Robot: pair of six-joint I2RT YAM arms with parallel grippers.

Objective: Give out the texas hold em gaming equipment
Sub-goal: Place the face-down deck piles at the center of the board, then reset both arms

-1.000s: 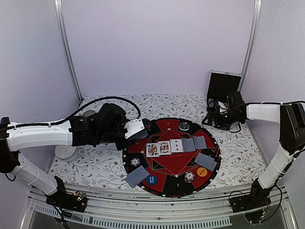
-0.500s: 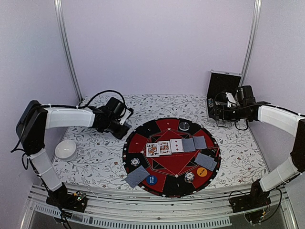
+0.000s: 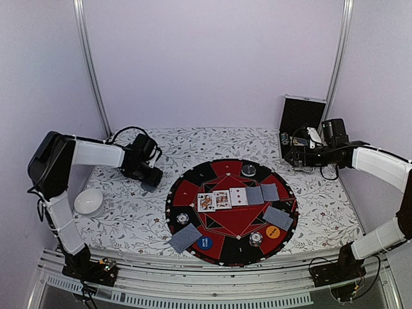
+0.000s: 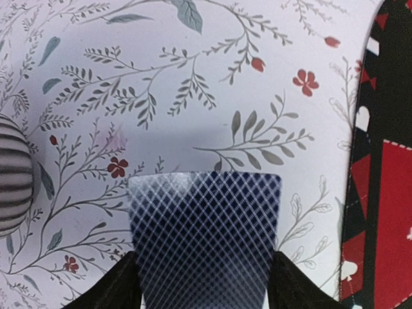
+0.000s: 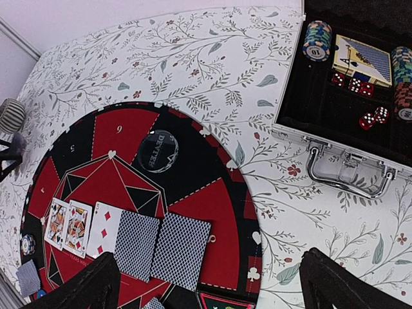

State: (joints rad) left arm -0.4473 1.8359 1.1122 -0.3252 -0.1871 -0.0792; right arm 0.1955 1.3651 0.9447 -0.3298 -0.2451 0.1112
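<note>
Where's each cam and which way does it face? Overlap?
Top external: above and behind the bases, looking down on the mat; left arm and right arm show.
Left wrist: on the left gripper, facing down at the cloth; a blue-backed card between its fingers.
Right wrist: on the right gripper, facing leftward across the mat; open case at right.
Shared: top and right wrist both show the five-card row.

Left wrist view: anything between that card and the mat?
Nothing visible. Only floral cloth separates the card from the mat; the ribbed cup sits on the card's opposite side.
</note>
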